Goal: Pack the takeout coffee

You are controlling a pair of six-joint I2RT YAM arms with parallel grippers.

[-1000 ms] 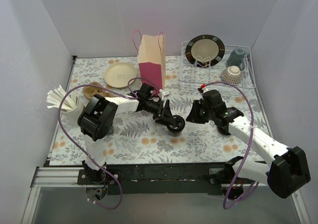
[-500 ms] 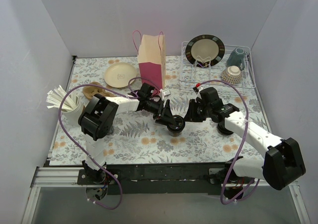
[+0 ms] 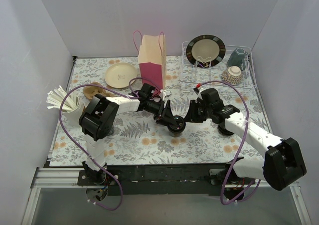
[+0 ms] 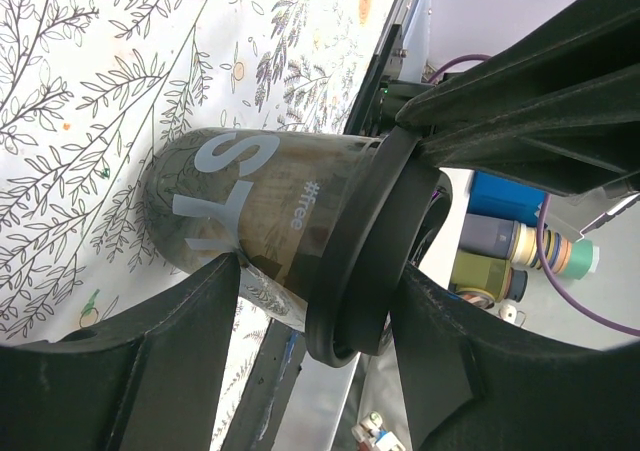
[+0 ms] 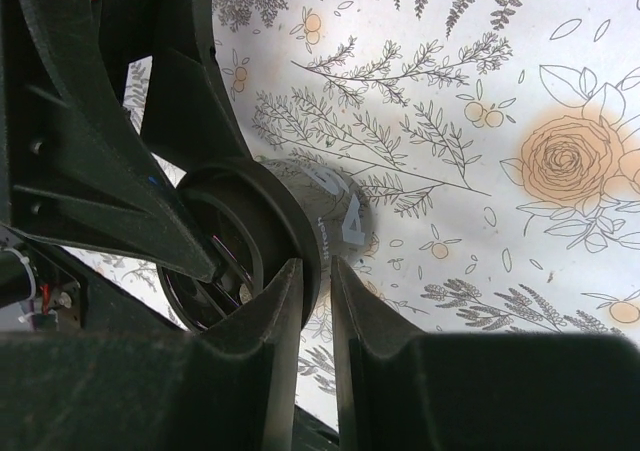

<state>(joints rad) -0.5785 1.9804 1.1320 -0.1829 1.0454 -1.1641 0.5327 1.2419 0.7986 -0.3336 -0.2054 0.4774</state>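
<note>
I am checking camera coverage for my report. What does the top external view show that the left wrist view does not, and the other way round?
Only the top view: the paper bag, the dish rack, the beige plate. Only the left wrist view: pale lettering on the side of the takeout coffee, coloured rolls in the background. Both: that coffee with its lid, gripped by the left tool, on the floral cloth.

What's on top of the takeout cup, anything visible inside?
A black lid covers the cup, which sits between the left claw's fingers. The lid hides whatever is inside.
</note>
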